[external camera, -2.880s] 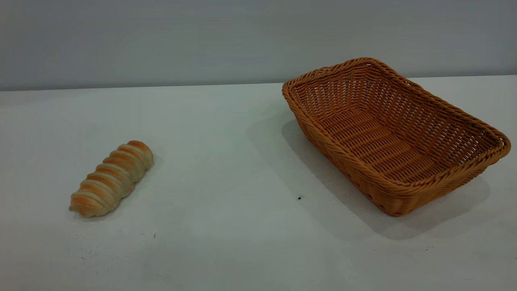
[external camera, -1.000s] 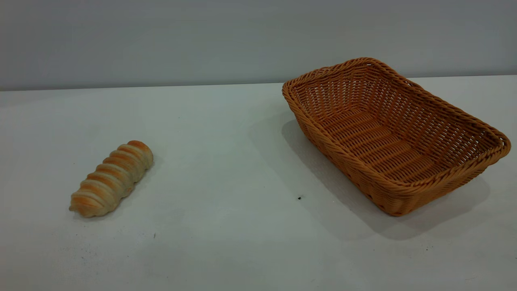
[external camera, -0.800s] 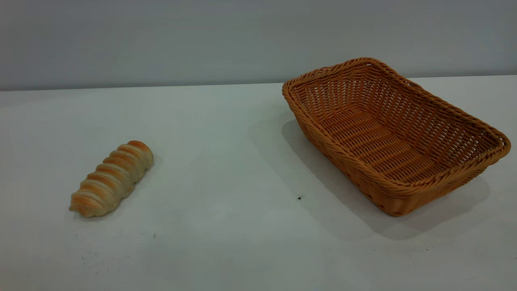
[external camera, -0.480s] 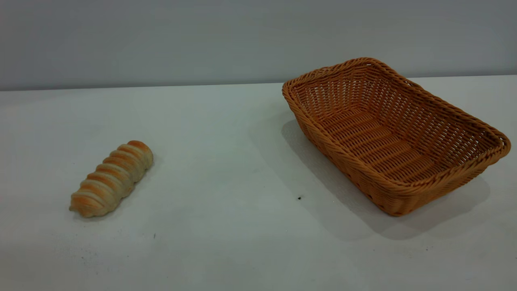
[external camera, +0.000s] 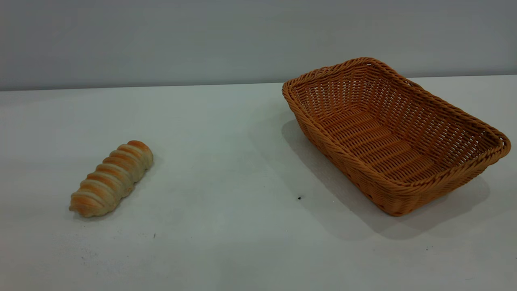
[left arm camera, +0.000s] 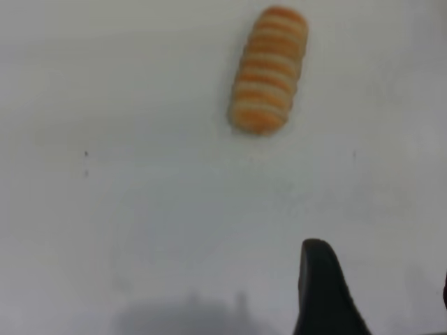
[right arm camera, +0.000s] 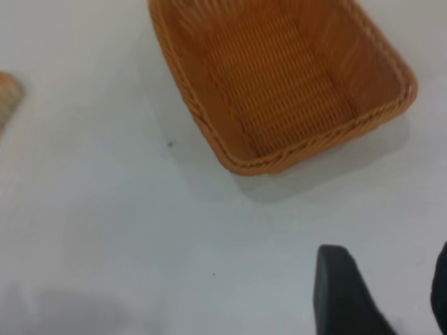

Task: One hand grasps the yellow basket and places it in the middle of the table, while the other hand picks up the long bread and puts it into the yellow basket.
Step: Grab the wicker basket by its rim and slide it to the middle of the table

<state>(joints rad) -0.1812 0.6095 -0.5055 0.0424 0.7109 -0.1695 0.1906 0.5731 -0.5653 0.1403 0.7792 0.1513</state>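
Note:
The long bread (external camera: pixel 111 178), ridged with golden and cream stripes, lies on the left of the white table (external camera: pixel 226 161). The yellow basket (external camera: pixel 394 133), a large woven wicker one, stands empty on the right. Neither gripper shows in the exterior view. In the left wrist view my left gripper (left arm camera: pixel 380 276) is open and empty above the table, well short of the bread (left arm camera: pixel 268 70). In the right wrist view my right gripper (right arm camera: pixel 387 265) is open and empty above the table, short of the basket (right arm camera: pixel 279 77). An end of the bread (right arm camera: pixel 7 94) shows at that view's edge.
A grey wall (external camera: pixel 202 40) runs behind the table's far edge. A few tiny dark specks (external camera: pixel 299 198) dot the tabletop between bread and basket. Bare table lies between the two objects and in front of them.

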